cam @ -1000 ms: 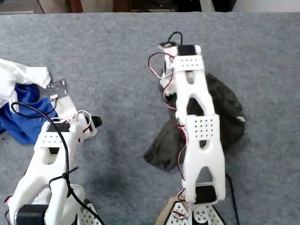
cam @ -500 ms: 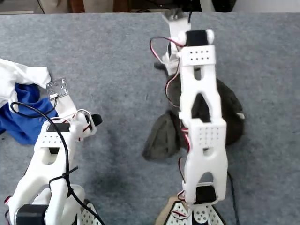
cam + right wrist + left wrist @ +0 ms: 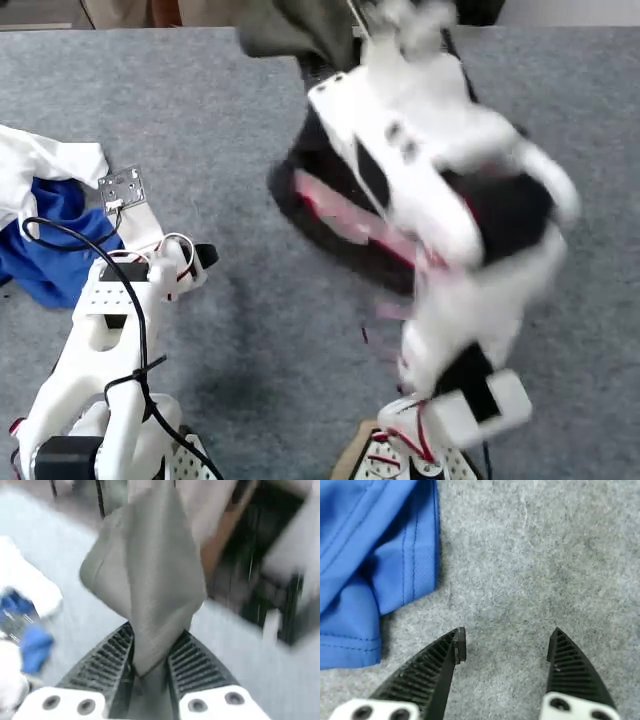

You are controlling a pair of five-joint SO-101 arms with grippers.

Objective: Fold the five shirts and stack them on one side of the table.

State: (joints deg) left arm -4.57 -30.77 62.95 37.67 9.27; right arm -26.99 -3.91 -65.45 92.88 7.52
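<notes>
Grey shirt (image 3: 145,580) clamped between the jaws of the right gripper (image 3: 150,666), held up above the table (image 3: 230,330). Left gripper (image 3: 507,647) jaws wide apart over the table, blue shirt (image 3: 365,555) just beside one jaw.

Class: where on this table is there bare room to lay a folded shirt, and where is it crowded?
Bare table lies between the white shirt and the dark grey shirt held by the right end effector, and along the right edge. The left edge is crowded: white shirt, blue shirt, left arm.
</notes>
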